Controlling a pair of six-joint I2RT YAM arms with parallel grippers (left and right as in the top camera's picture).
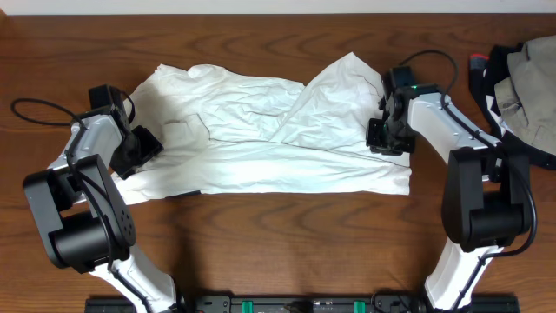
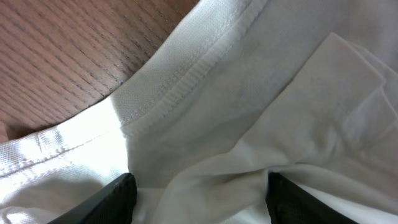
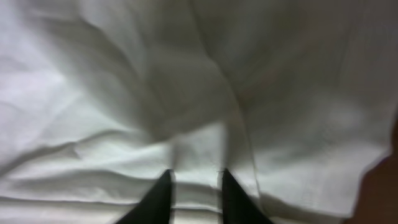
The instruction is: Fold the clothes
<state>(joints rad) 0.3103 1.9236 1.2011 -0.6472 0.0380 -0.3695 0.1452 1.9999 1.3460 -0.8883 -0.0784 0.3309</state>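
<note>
You have bare worktop (image 1: 287,226) along the near side, between the two arm bases, and a narrower bare strip along the far edge behind the white garment (image 1: 252,143). The garment fills the middle from side to side. On your right, a heap of other clothes (image 1: 530,83) crowds the far corner just beyond the right arm (image 1: 452,122). On your left, a black cable (image 1: 12,108) loops over the wood beside the left arm (image 1: 87,143).

My right gripper (image 3: 194,175) shows only blurred dark fingertips, cut by the bottom edge; whether they pinch the thin wrinkled white shirt (image 3: 199,93) I cannot tell. A khaki-and-black fabric heap (image 1: 530,78) runs off the overhead's right edge.
</note>
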